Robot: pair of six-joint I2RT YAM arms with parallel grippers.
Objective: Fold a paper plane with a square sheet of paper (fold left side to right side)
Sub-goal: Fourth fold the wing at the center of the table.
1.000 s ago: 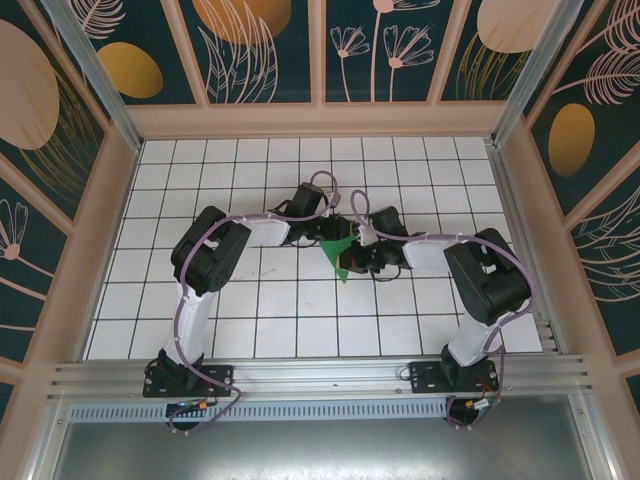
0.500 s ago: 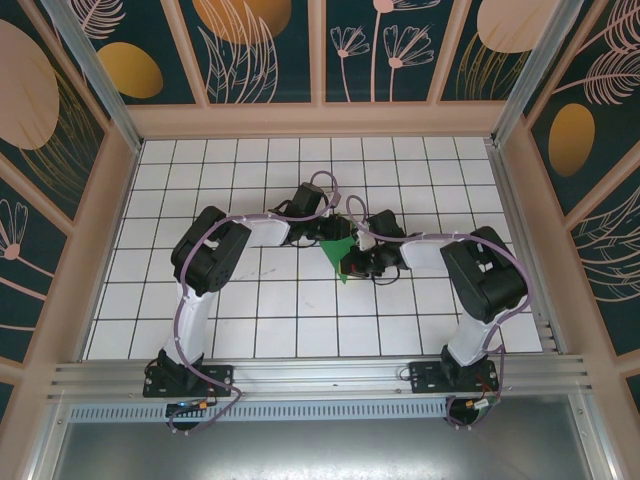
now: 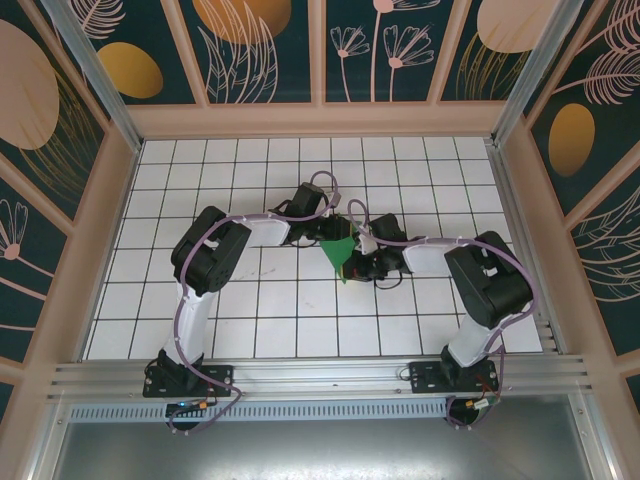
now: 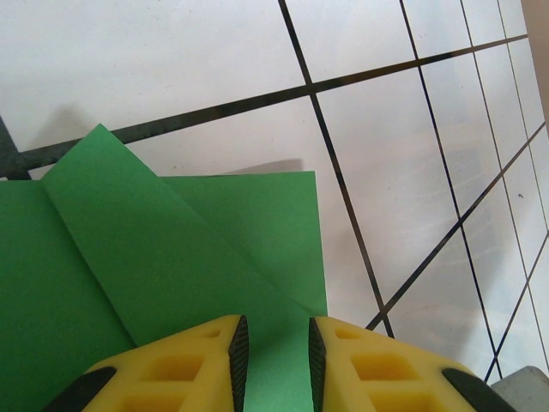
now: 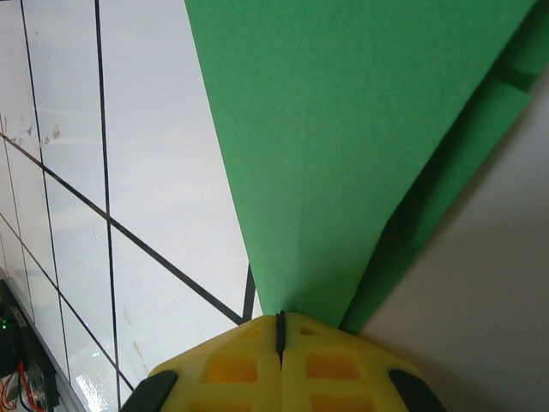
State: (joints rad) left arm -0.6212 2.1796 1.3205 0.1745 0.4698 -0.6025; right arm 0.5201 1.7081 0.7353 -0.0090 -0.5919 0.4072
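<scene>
At the middle of the tiled table (image 3: 250, 300), the green paper (image 3: 340, 252) is seen between the two arms, which are bent inward toward each other. The paper is shown there as a small triangle with its point turned to the near edge. The left gripper (image 3: 333, 232) is placed at its far side and the right gripper (image 3: 358, 262) at its near point; both are partly hidden by their own wrists in the overhead view.

In the left wrist view, the paper (image 4: 171, 257) is spread flat on the table (image 4: 386, 129), and a flap is seen folded slantwise across a lower layer, its corner jutting past the far edge. The left gripper (image 4: 273, 356) is held over the near part of the sheet with its jaws a narrow way apart, and green is seen through the gap. Nothing is clamped between the yellow fingers (image 4: 206, 360); whether their tips are pressed on the sheet cannot be told.

In the right wrist view, the right gripper (image 5: 280, 330) is closed, its jaws met in a thin dark seam. The paper (image 5: 343, 129) is narrowed to a point that is led straight into that seam, so the corner appears to be pinched there. A second, darker layer is seen under the right edge, and the table (image 5: 129, 172) is seen at the left.
</scene>
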